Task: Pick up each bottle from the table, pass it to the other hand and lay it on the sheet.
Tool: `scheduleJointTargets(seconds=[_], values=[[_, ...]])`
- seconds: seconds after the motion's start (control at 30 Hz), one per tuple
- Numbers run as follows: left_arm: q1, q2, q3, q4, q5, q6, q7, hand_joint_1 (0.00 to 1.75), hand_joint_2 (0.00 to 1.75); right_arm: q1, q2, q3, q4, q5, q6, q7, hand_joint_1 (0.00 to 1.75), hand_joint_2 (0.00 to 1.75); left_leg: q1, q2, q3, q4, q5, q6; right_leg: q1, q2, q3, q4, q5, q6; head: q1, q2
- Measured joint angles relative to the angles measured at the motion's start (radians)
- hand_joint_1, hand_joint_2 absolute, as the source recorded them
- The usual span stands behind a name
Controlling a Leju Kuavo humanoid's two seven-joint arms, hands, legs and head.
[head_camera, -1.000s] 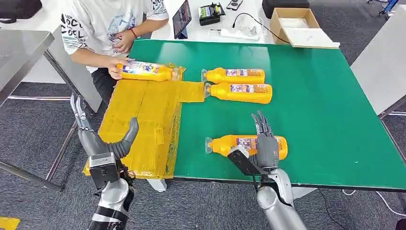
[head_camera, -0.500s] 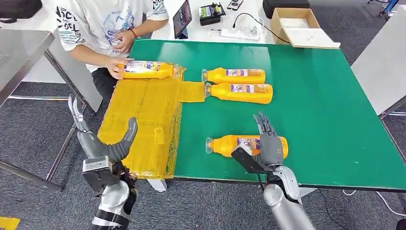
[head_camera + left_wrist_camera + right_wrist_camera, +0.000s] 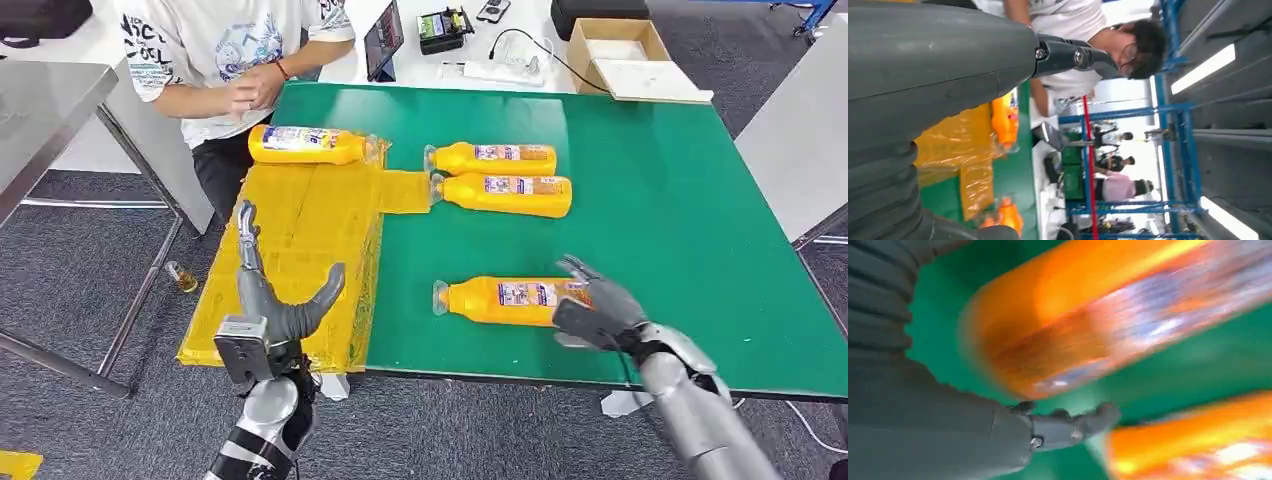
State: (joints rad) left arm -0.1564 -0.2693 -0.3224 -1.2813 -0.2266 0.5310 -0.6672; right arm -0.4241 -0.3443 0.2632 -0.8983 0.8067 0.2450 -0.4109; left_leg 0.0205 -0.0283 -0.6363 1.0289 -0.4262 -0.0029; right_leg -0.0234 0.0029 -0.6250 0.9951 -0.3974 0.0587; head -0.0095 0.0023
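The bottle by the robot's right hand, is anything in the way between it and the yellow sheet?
Nothing visible blocks it. Only bare green table lies between the nearest bottle and the yellow sheet. The right hand is at the bottle's base end; the left hand waits open over the sheet.

We get a bright, evenly lit, sharp head view; right wrist view heavily motion-blurred; left wrist view clear despite ceiling strip lights (image 3: 1204, 68).
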Motion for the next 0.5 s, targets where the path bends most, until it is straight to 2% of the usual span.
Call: scheduleJointTargets(seconds=[0.07,0.17,0.27,0.5], values=[[-0.012,0.000,-0.009,0.034,0.011,-0.001,0.000,0.00,1.75,-0.002,-0.076,0.006,0.008,-0.038,0.053,-0.008,0.00,1.75,-0.002,0.000,-0.002,0.000,0.000,0.001,-0.001,-0.001,-0.002,0.000,0.001,0.002,-0.001,0.000],[-0.025,0.000,-0.020,0.065,0.016,-0.006,0.000,0.00,1.75,0.002,-0.168,0.018,-0.008,-0.111,0.135,0.034,0.00,1.75,-0.003,0.000,-0.002,0.000,0.000,0.002,-0.003,-0.001,-0.003,0.000,0.001,0.002,-0.001,0.000],[-0.041,0.000,-0.027,0.090,0.020,-0.016,0.000,0.00,1.75,0.002,-0.232,0.033,-0.027,-0.139,0.174,0.060,0.00,1.75,-0.003,0.001,-0.003,0.000,-0.001,0.003,-0.002,-0.001,-0.003,0.000,0.001,0.002,-0.001,0.000],[-0.066,-0.014,-0.035,0.133,0.034,-0.043,0.000,0.00,1.75,-0.075,-0.290,0.092,-0.023,-0.162,0.251,0.092,0.00,1.75,-0.003,0.003,-0.002,0.000,0.000,0.003,-0.002,0.001,-0.003,0.000,0.001,0.002,-0.001,0.000]])
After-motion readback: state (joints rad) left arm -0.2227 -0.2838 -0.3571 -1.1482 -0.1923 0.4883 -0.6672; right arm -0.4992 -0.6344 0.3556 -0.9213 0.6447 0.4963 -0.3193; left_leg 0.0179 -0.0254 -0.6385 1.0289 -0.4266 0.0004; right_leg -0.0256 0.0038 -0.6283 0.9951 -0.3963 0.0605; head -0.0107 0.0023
